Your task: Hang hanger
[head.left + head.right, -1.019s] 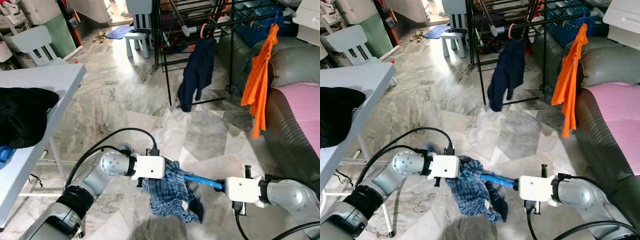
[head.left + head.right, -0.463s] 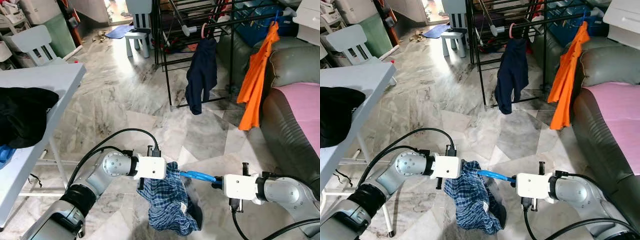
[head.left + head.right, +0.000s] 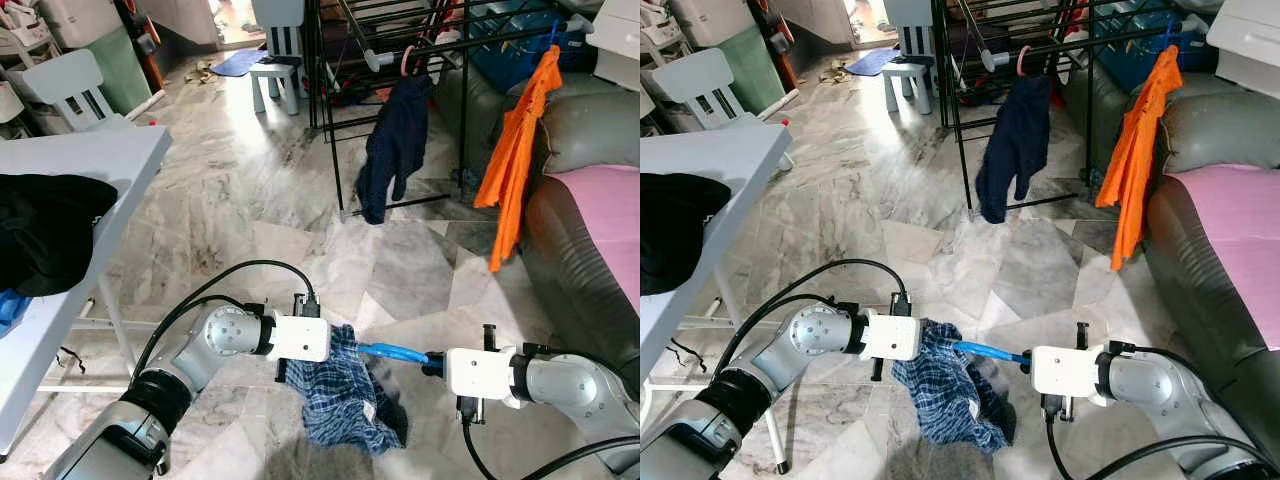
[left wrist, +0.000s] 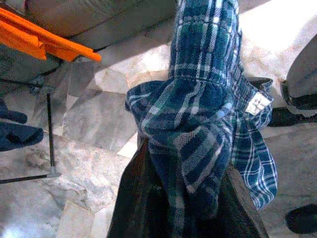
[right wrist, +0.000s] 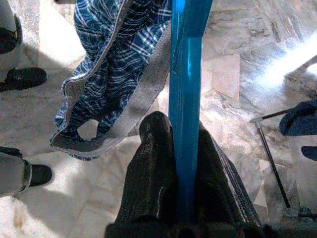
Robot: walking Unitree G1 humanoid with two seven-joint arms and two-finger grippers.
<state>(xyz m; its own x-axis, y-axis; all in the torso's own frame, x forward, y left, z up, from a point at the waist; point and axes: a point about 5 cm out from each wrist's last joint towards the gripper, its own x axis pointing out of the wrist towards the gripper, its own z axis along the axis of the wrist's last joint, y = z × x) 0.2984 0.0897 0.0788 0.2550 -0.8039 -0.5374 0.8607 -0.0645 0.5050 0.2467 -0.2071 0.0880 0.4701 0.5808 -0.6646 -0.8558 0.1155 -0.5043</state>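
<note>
We see the left gripper point(image 4: 190, 208) well above the marble floor point(image 3: 250, 200), its black fingers point(image 4: 133, 203) clamped on a bunched blue plaid garment point(image 3: 345, 400) that hangs down from it. Just right of it, the right gripper point(image 5: 184, 198) has its fingers closed on the blue hanger point(image 3: 393, 352), which runs leftward from the gripper into the plaid cloth. Far ahead stands a black drying rack point(image 3: 420, 45) with a navy garment point(image 3: 393, 145) hanging from it; an orange garment point(image 3: 518, 160) hangs at its right, beside the sofa point(image 3: 590, 230). A white table point(image 3: 90, 170) at near left carries dark clothing point(image 3: 45, 240).
</note>
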